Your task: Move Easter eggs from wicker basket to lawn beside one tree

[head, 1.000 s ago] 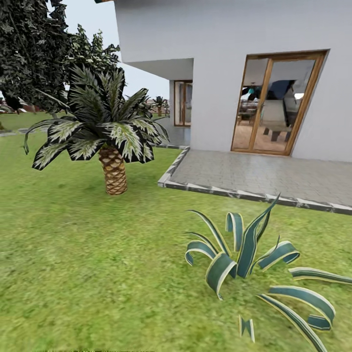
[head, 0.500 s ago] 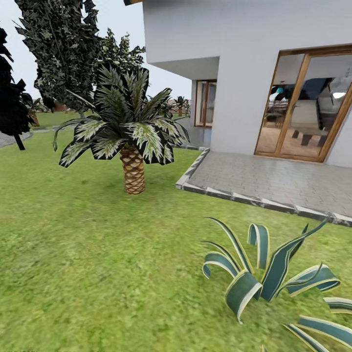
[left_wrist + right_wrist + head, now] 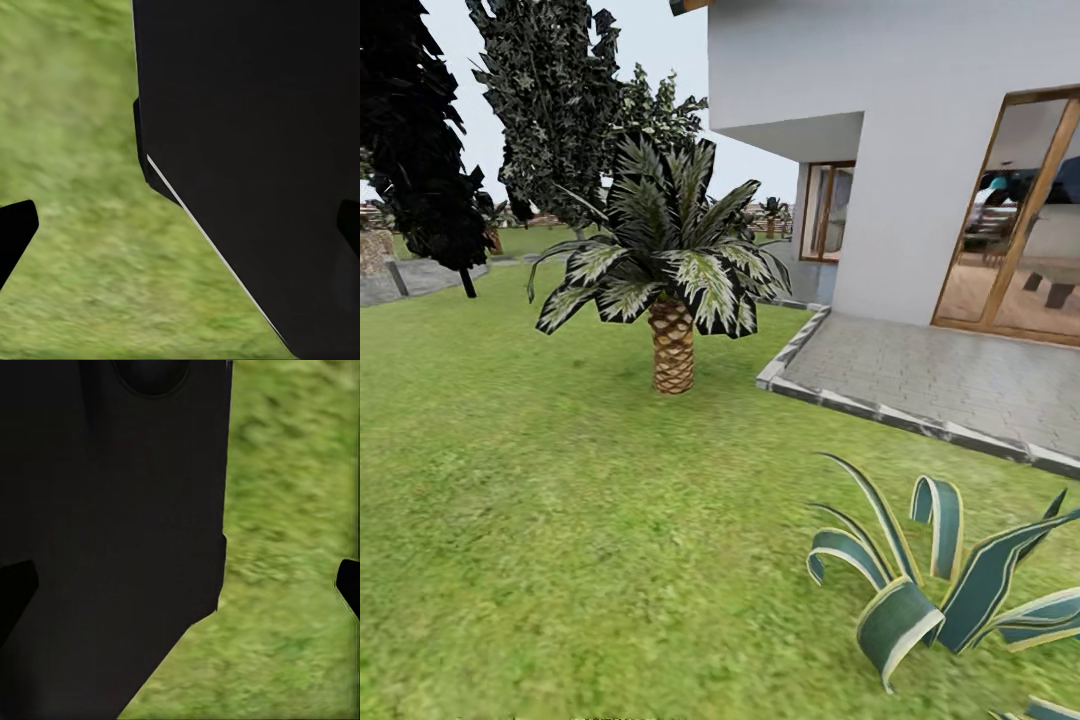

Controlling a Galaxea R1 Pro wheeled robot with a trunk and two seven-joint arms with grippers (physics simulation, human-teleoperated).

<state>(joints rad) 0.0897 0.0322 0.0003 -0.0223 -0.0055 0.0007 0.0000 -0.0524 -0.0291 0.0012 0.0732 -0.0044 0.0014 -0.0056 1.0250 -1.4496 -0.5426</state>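
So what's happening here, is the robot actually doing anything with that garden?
Right now it handles nothing: it is out on the lawn, looking past a small palm and a striped agave towards the house and its paved patio. Dark trees stand behind the palm. No eggs or basket are in sight here. Both wrist cameras look down at grass beside the robot's own black body, and each gripper's fingertips sit wide apart with nothing between them.

A broad matte-black angular body panel (image 3: 255, 150) with a thin pale edge line, and black, apparently blunt pincer fingertips (image 3: 15, 585).
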